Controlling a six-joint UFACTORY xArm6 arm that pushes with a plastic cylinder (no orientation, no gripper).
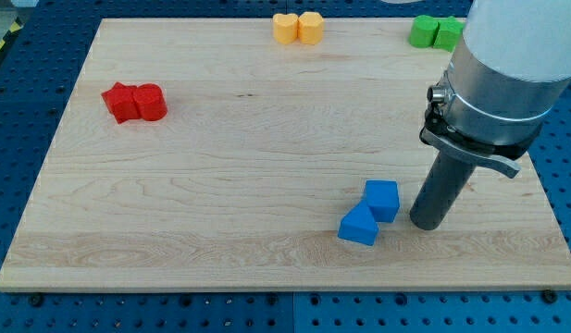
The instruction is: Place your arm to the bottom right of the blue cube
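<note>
Nearest the view's bottom, 2 blue blocks touch: a wedge-like blue block (358, 226) and, just above it, the blue cube (382, 199). The rod's tip (425, 225) rests on the wooden board (220, 203) just right of the cube; the arm carries no claw. Farther off, 2 red blocks (135, 102) sit left, 2 yellow blocks (298, 28) and 2 green blocks (435, 32) line the top edge.

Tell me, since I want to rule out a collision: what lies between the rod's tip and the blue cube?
Nothing: the camera view shows only a narrow strip of bare wooden board between my tip, on the view's right, and the blue cube.
</note>
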